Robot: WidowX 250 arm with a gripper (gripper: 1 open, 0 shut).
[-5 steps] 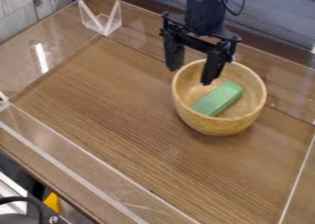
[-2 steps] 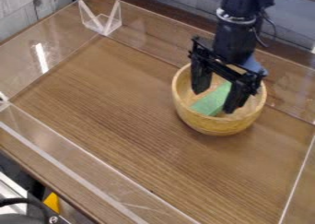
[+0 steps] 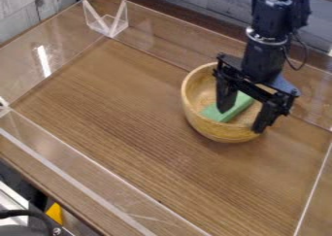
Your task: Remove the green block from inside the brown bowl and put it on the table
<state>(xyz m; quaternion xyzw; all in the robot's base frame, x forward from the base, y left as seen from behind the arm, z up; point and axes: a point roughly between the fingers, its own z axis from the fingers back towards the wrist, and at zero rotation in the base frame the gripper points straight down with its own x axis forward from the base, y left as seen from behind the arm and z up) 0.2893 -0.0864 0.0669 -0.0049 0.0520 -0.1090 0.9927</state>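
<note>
The brown bowl (image 3: 205,123) sits on the table (image 3: 116,114) right of centre. Inside it lies the green block (image 3: 223,111), partly hidden behind the black fingers. My gripper (image 3: 247,106) points straight down over the bowl's right half, open, with one finger (image 3: 224,92) on the near-left side of the block and the other finger (image 3: 269,114) at the bowl's right rim. The fingertips reach down to about rim level. Nothing is held.
Low clear plastic walls (image 3: 78,182) edge the tabletop on the left and front. A clear folded plastic stand (image 3: 107,18) stands at the back left corner. Bare wood lies left and in front of the bowl.
The gripper moved right and down across the bowl, from its back-left rim to its right half, rolling slightly. It stayed open. Bowl and block have not moved.
</note>
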